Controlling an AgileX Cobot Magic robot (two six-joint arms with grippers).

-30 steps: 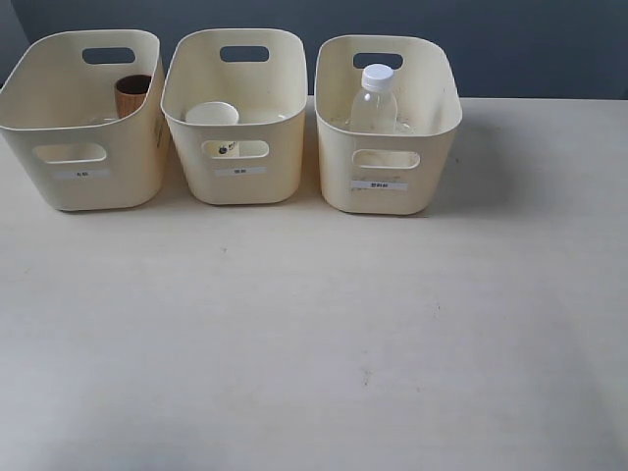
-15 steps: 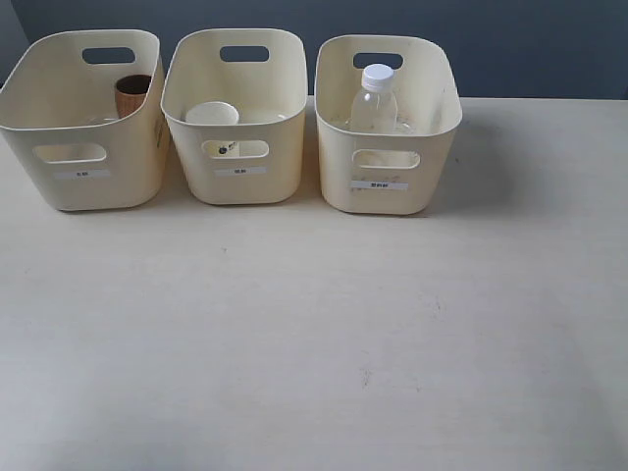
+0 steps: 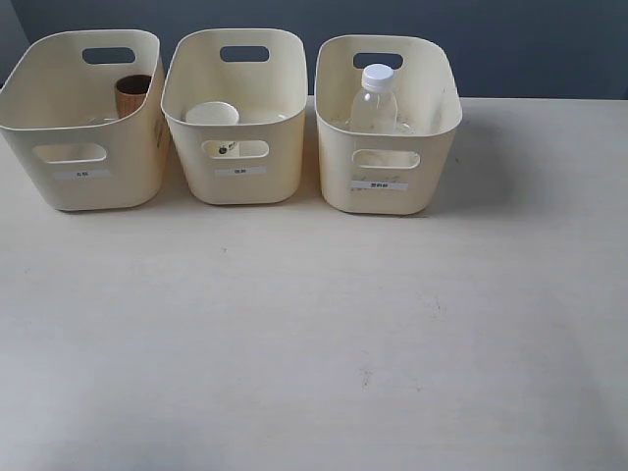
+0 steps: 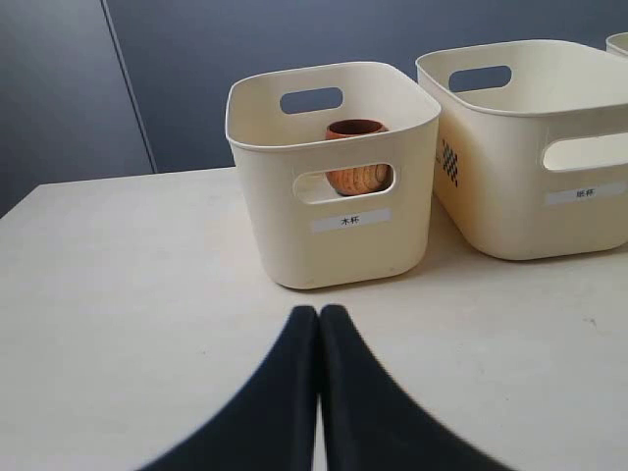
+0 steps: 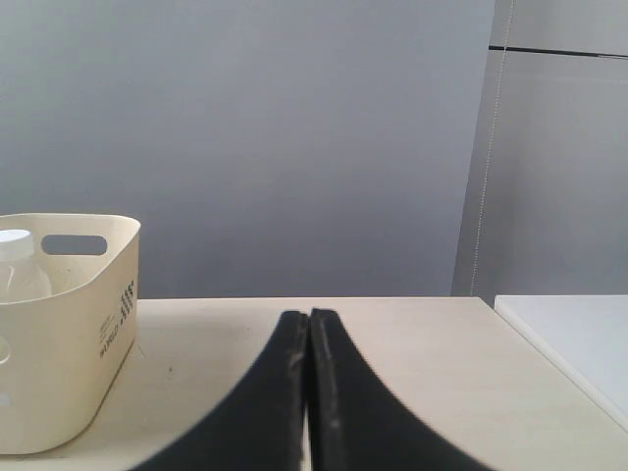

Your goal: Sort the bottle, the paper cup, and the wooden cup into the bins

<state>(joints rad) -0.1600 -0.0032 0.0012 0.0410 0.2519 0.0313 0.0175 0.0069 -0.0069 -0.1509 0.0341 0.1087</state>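
Three cream bins stand in a row at the far edge of the pale table [image 3: 314, 334], each with oval slot handles and a small white label on its front. The left bin [image 3: 83, 118] holds the wooden cup [image 3: 131, 94], upright near its right wall; in the left wrist view the cup shows through the handle slot, above a label [image 4: 350, 220] reading 木杯. The middle bin [image 3: 235, 113] holds the paper cup [image 3: 212, 116], upright, its dark mark visible through the front slot; its label reads 纸杯 in the left wrist view. The right bin [image 3: 388, 123] holds the bottle [image 3: 374, 100], upright, white cap above the rim; that label is unreadable. The left gripper [image 4: 319, 312] hangs over bare table in front of the left bin, fingers pressed together, holding nothing. The right gripper [image 5: 309, 316] is likewise closed and empty, beside the right bin.
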